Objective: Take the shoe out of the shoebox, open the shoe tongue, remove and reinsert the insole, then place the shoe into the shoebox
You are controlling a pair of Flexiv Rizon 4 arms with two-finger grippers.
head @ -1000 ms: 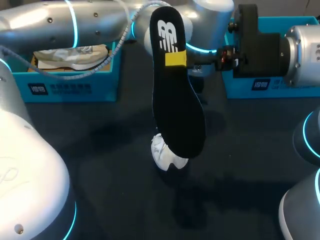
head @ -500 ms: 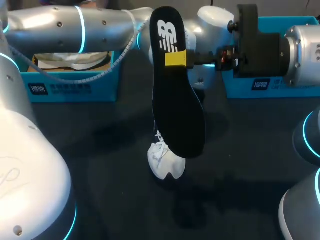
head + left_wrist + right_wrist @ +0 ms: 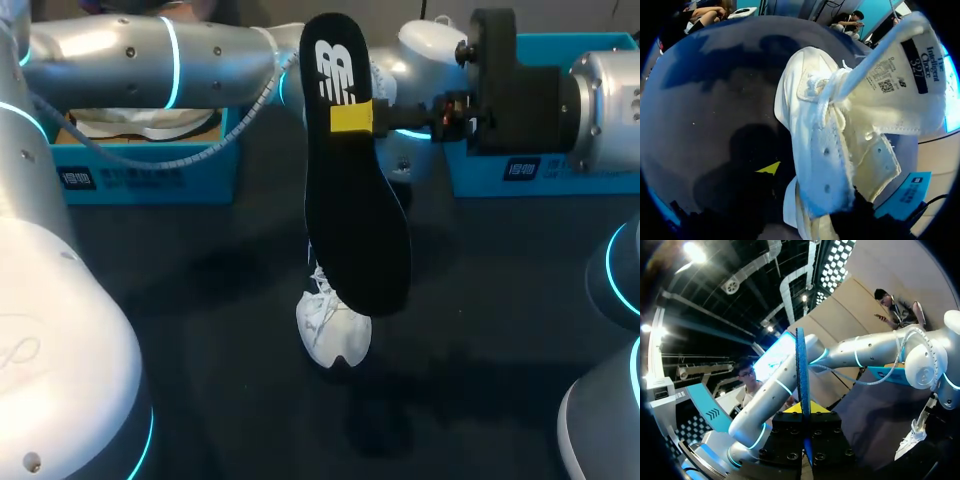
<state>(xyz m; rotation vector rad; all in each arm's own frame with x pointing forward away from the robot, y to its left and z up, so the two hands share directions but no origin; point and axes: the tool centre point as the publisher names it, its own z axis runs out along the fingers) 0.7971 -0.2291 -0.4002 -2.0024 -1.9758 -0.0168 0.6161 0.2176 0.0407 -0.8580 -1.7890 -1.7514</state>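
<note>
My right gripper (image 3: pixel 352 117) is shut on the black insole (image 3: pixel 355 210) and holds it upright in the air over the middle of the table. In the right wrist view the insole (image 3: pixel 802 365) stands edge-on between the right gripper's (image 3: pixel 803 409) yellow tips. Below the insole, the white shoe (image 3: pixel 333 328) lies on the dark table, its toe pointing to the front. My left arm (image 3: pixel 150 60) comes across the back, its gripper hidden behind the insole. In the left wrist view my left gripper (image 3: pixel 805 192) is at the shoe (image 3: pixel 825 150), whose tongue (image 3: pixel 900 75) is pulled up.
A blue box (image 3: pixel 150 172) with pale contents (image 3: pixel 140 112) stands at the back left. A second blue box (image 3: pixel 520 172) stands at the back right, partly behind my right arm (image 3: pixel 560 95). The dark table (image 3: pixel 220 330) lies bare around the shoe.
The shoe's toe has shifted a little toward the table's front and down. My left arm has shifted at the back. The insole and the right arm have not moved.
</note>
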